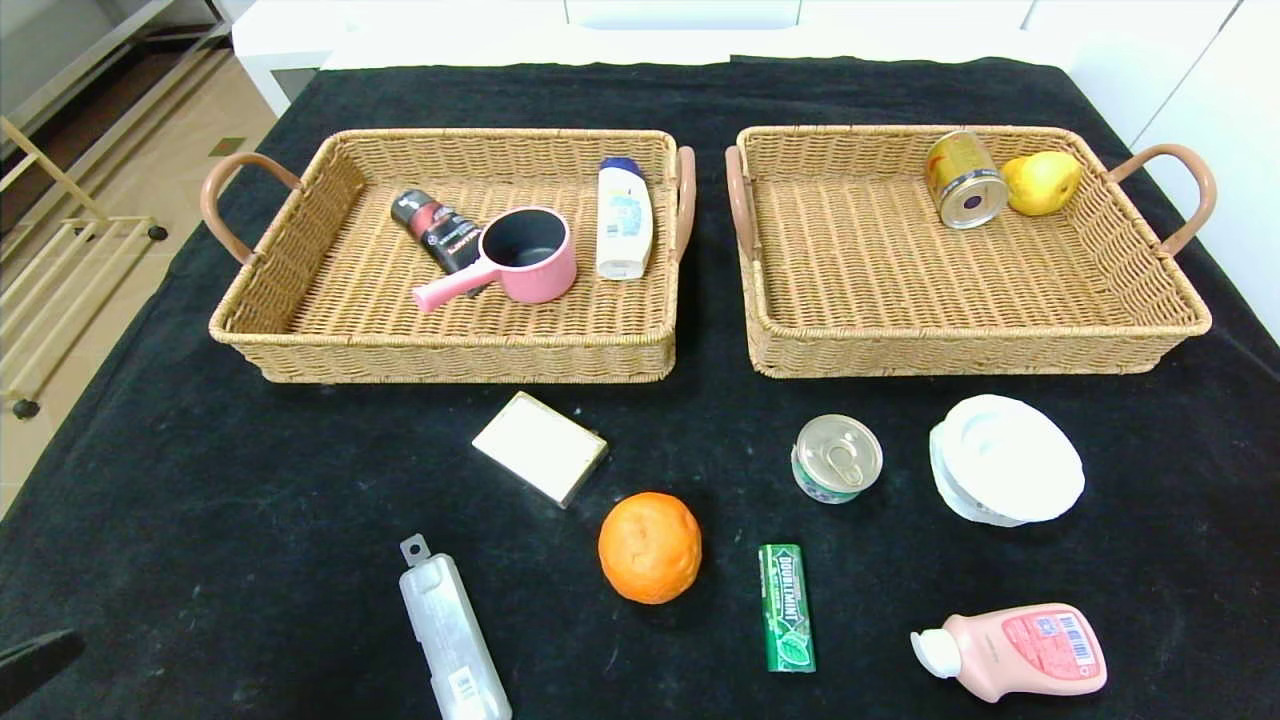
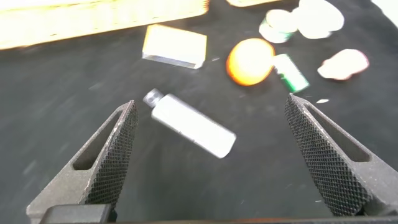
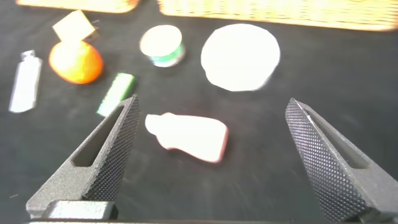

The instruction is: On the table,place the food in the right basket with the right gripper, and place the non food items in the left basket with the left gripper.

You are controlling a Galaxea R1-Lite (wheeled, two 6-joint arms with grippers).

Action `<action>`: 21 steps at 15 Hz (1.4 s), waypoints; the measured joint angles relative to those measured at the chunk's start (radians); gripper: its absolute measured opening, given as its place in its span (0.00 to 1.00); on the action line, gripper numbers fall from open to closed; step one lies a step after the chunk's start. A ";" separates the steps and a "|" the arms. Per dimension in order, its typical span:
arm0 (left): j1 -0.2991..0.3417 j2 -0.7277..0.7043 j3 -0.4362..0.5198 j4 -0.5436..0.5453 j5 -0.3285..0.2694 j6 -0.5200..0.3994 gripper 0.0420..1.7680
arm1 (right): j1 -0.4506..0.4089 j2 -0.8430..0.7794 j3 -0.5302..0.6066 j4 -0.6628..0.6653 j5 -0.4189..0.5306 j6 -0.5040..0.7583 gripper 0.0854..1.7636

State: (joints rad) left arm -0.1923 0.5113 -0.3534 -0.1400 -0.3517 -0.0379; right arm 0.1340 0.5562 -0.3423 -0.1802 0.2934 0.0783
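Sorting partly done: both baskets hold some items; seven remain on bench [image 1: 200, 520]; left end effector [image 2: 211, 158] and right end effector [image 3: 211, 158] wide open, empty.

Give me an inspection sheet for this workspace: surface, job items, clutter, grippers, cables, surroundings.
Surface: black fuzzy cloth-covered table.
Job's things, still on the cloth: round orange, small pull-ring tin, slim green gum pack, white round lidded tub, flat beige box, translucent oblong case, pink bottle with white cap.
Left wicker basket: pink saucepan, white bottle, black tube.
Right wicker basket: gold can, yellow fruit.
Clutter: nothing seen.
Grippers: left gripper open short of the case; right gripper open short of the pink bottle.
Cables: nothing seen.
Surroundings: white cabinets behind, tiled floor to the left.
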 joint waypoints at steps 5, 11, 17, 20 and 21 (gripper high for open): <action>-0.145 0.281 -0.154 -0.081 -0.006 0.005 0.97 | 0.178 0.276 -0.109 -0.112 -0.070 0.002 0.97; -0.291 0.530 -0.311 -0.111 0.021 0.019 0.97 | 0.324 0.442 -0.152 -0.180 -0.190 0.005 0.97; -0.333 0.579 -0.283 -0.148 0.052 0.013 0.97 | 0.333 0.466 -0.153 -0.180 -0.233 -0.001 0.97; -0.332 0.582 -0.274 -0.148 0.054 0.018 0.97 | 0.333 0.480 -0.153 -0.179 -0.236 0.000 0.97; -0.332 0.581 -0.274 -0.148 0.054 0.018 0.97 | 0.333 0.485 -0.153 -0.179 -0.238 0.000 0.97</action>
State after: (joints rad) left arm -0.5247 1.0923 -0.6272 -0.2881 -0.2977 -0.0196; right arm 0.4666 1.0409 -0.4955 -0.3587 0.0553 0.0779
